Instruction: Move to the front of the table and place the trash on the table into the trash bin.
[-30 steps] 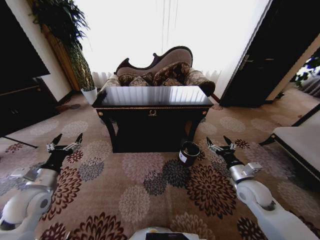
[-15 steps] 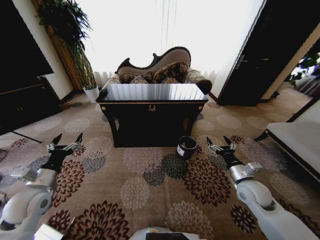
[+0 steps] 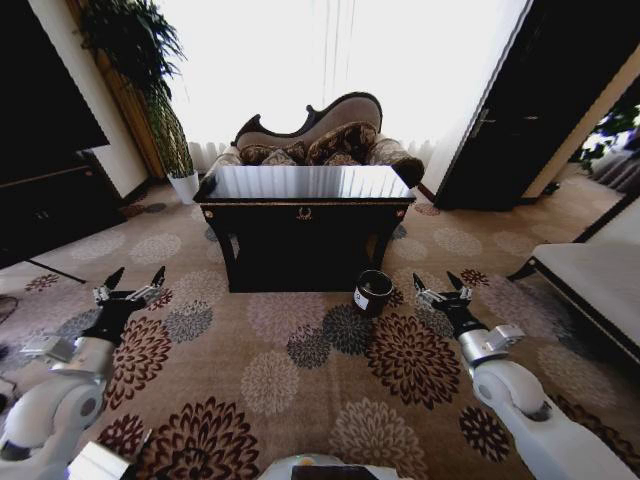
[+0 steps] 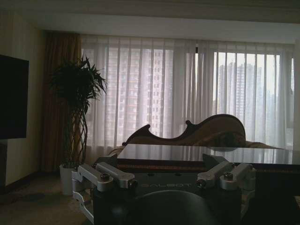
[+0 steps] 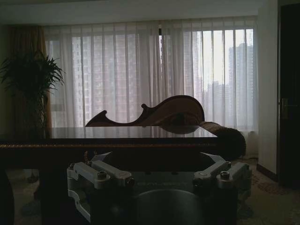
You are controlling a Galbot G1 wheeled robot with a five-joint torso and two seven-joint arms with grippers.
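Observation:
The glossy black table (image 3: 300, 184) stands a short way ahead of me, with its gold ornament on the front rail facing me. Glare from the window covers its top, so the trash is hidden. The trash bin (image 3: 373, 292) sits on the carpet by the table's front right leg, small, dark and pale-rimmed. My left gripper (image 3: 138, 275) is held low at the left, open and empty. My right gripper (image 3: 435, 282) is open and empty at the right, just right of the bin. The table top (image 4: 206, 153) also shows in the left wrist view, and the table (image 5: 117, 133) in the right wrist view.
A carved sofa (image 3: 318, 140) stands behind the table under the bright curtained window. A plant in a white pot (image 3: 182, 186) is at the back left beside a dark cabinet (image 3: 45, 205). A dark door (image 3: 510, 130) and a pale bench (image 3: 600, 285) are on the right. Patterned carpet lies between me and the table.
The whole head view has shifted: table and bin now sit slightly higher and smaller in it. Both arms hold the same pose with open grippers.

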